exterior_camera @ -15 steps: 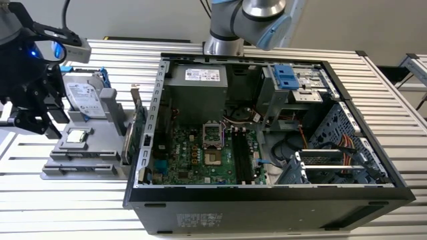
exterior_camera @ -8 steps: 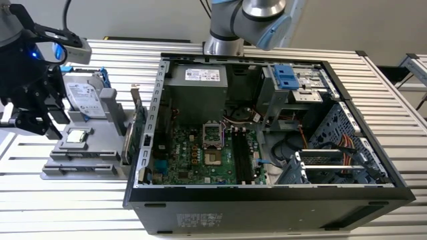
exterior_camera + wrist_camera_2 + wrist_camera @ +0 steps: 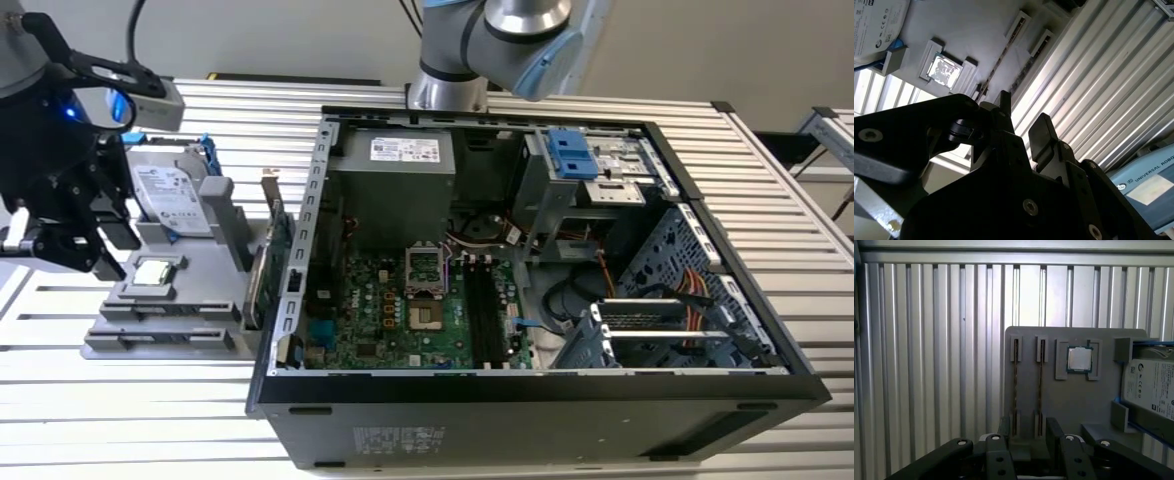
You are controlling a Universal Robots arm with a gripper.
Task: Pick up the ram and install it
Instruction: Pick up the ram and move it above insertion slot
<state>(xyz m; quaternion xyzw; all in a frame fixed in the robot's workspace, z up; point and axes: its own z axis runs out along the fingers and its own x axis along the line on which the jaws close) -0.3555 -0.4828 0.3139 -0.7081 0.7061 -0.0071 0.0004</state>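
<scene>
1. Note the gripper (image 3: 1029,432) hanging above one end of a gray parts holder (image 3: 1074,405), fingers spread well apart and holding nothing.
2. Find the ram (image 3: 1040,385) standing on edge in a narrow slot of that holder, with a second matching strip (image 3: 1015,385) in the parallel slot just beside it; cannot tell which of the two is meant.
3. See a square processor chip (image 3: 1079,359) seated near the strips, and a hard drive (image 3: 1154,385) beyond it on the same holder.
4. Place the holder on the slatted metal surface (image 3: 134,420), at the exterior view's left of the open computer case (image 3: 534,410); locate the black memory slots (image 3: 481,310) on the motherboard inside, well apart from the holder.
5. Expect a light, thin, stiff board, probably fragile: apt to crack if twisted, and easily harmed by pressure on its small parts.
6. Judge the best hold to be across the two flat faces near the middle of the exposed long edge, clear of the contact edge down in the slot and of the end brackets.
</scene>
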